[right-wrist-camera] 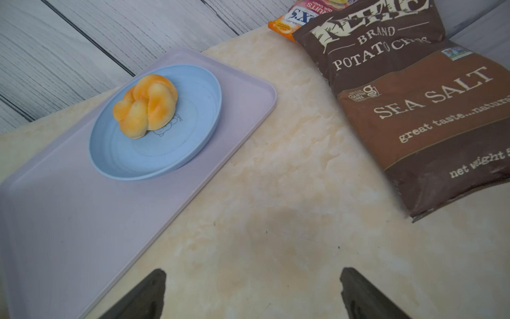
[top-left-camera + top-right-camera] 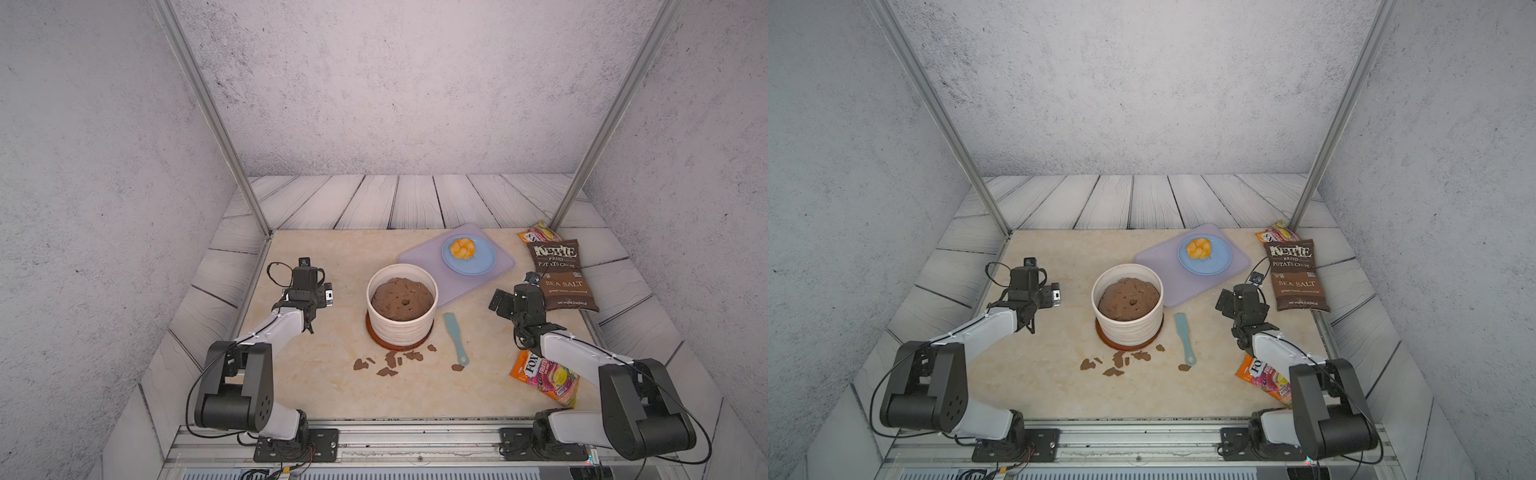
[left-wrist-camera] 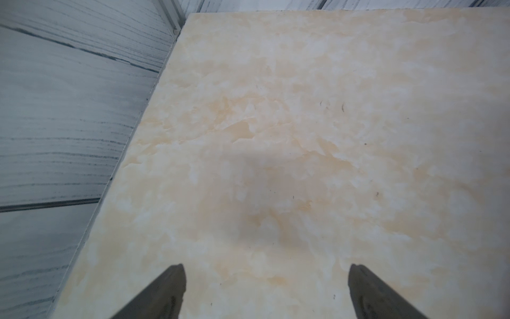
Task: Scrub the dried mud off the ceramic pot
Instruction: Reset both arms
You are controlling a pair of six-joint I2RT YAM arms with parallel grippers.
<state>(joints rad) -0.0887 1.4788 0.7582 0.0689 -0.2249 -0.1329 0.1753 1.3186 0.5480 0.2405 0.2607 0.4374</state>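
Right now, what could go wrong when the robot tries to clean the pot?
1. The ceramic pot sits on a saucer, heaped with soil; a hard push might tip it and spill.
2. The arm of the right gripper hangs over the candy bag; reaching for the scraper might drag the bag.
3. The dried mud lies in flakes in front of the pot; a low sweep could scatter them.

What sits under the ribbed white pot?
A reddish-brown saucer: only its front rim shows around the base of the ceramic pot. Its middle is covered, so anything else beneath cannot be seen.
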